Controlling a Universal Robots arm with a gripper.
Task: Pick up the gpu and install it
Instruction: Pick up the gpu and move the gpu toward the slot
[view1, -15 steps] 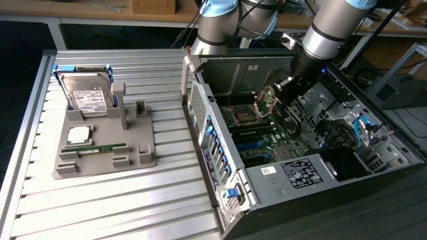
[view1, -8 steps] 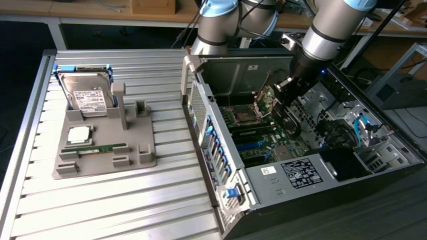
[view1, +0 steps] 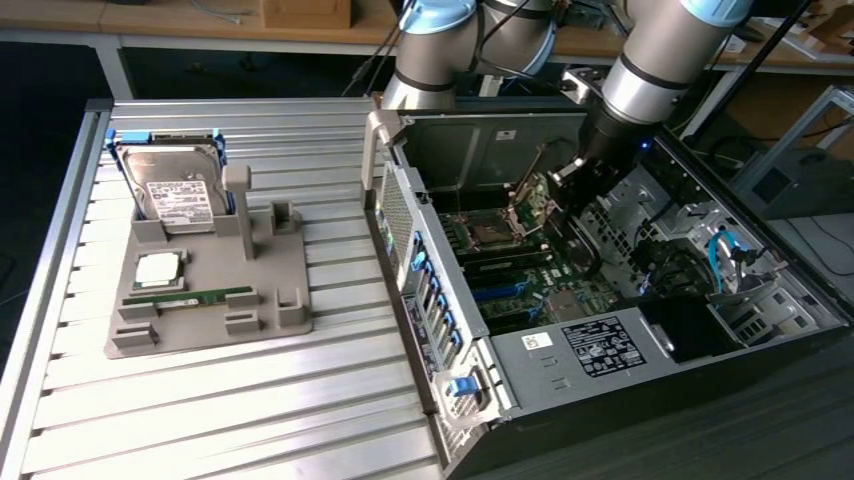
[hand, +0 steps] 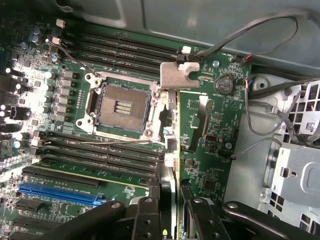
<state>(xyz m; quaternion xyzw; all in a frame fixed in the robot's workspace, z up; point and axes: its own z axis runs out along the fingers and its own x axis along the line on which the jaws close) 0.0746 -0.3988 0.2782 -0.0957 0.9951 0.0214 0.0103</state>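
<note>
So, jaws: clamped on the gpu (hand: 170, 160), with one of the black fingers (hand: 149, 220) pressed on each flat side.
Where the grab is: the gripper (hand: 172, 205) is down inside the open computer case (view1: 400, 215), over the green motherboard (hand: 210, 150).
Task thing: from the wrist camera the gpu is edge-on and thin like a blade, with its pale metal end plate at the end away from the fingers. It hangs just beside the empty processor socket (hand: 120, 107). Can't tell if its edge is touching the board.
Right around it: black memory slots (hand: 110, 47) run on both sides of the socket. A blue slot (hand: 60, 192) sits near the fingers, and a coin battery (hand: 225, 84) is on the card's other side.
Clock note: everything below is read off the exterior view.
Reach: the arm (view1: 667, 60) comes in from 12 o'clock and slants toward 7 o'clock into the case.
Sticker: a power supply sticker (view1: 601, 345) is at 6 o'clock from the gripper.
Surface: a slatted metal table (view1: 267, 400), with the case on its 3 o'clock side.
Parts stand: the grey holder (view1: 274, 315) is at 9 o'clock from the case, well apart from the gripper.
Drive: a hard drive (view1: 180, 195) stands tilted at the holder's 12 o'clock end.
Chip: a processor chip (view1: 158, 268) lies flat at 6 o'clock from the drive.
Stick: a green memory stick (view1: 187, 297) lies just at 6 o'clock from the chip.
</note>
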